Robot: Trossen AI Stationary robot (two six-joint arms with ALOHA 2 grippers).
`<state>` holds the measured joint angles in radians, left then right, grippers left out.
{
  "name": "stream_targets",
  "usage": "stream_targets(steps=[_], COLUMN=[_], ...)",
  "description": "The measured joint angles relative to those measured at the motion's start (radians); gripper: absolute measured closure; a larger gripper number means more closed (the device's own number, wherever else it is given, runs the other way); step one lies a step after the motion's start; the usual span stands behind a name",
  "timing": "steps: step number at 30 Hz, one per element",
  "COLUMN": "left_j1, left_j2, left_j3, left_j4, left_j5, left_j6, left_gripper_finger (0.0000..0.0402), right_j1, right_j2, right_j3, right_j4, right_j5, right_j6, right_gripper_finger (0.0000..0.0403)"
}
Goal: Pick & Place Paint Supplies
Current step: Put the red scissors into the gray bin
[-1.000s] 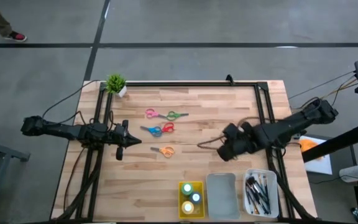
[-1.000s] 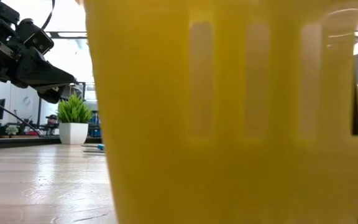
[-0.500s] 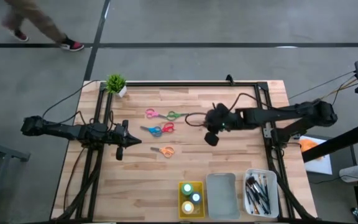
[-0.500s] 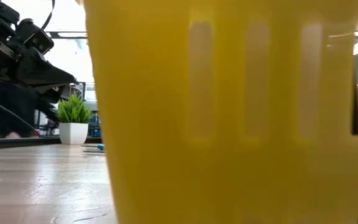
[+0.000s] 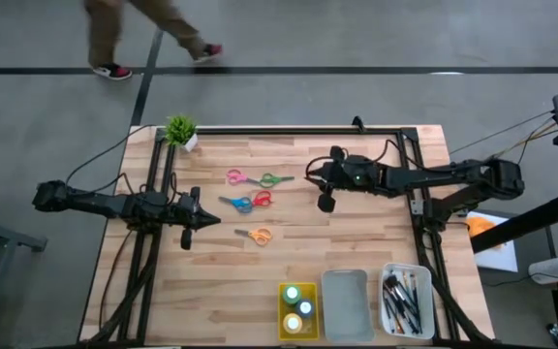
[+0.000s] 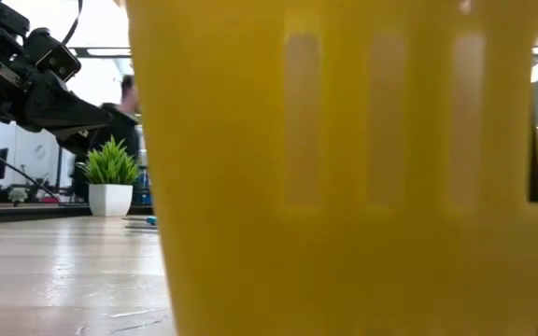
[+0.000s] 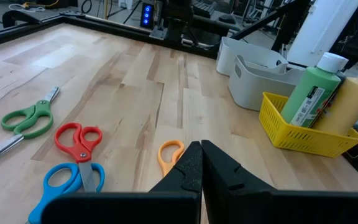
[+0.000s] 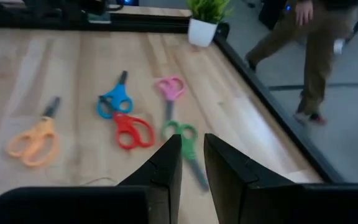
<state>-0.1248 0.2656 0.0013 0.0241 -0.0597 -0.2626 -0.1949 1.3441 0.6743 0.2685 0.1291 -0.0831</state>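
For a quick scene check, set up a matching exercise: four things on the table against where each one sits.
Things:
1. paint bottles
2. brushes
3. plant
4. orange scissors

Places:
A. on the bare wood, near the left hand
B. at the table's far left corner
C. in the yellow tray
D. in the white tray

Pairs: 1-C, 2-D, 3-B, 4-A

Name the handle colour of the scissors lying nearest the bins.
Orange; the scissors show best in the high view.
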Motion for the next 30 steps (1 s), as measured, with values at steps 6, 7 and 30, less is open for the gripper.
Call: stream_targets(steps=[6, 7, 30], left_j1=[0.000, 0.000, 0.000], left_j2=[0.000, 0.000, 0.000], left_j3=[0.000, 0.000, 0.000], left_j4=[0.000, 0.000, 0.000], left_j5=[0.000, 0.000, 0.000], left_j6=[0.000, 0.000, 0.000], left_gripper_finger=[0.0402, 0.0402, 0.0402], right_j1=[-0.048, -0.051, -0.072], right_j2=[0.000, 0.000, 0.505], right_j3=[0.025, 0.026, 0.352], right_j4=[0.001, 0.002, -0.012], right_j5=[-0.004, -0.012, -0.115], right_j6=[0.001, 0.001, -0.006], right_gripper_finger=[0.0339, 0.0339, 0.0339])
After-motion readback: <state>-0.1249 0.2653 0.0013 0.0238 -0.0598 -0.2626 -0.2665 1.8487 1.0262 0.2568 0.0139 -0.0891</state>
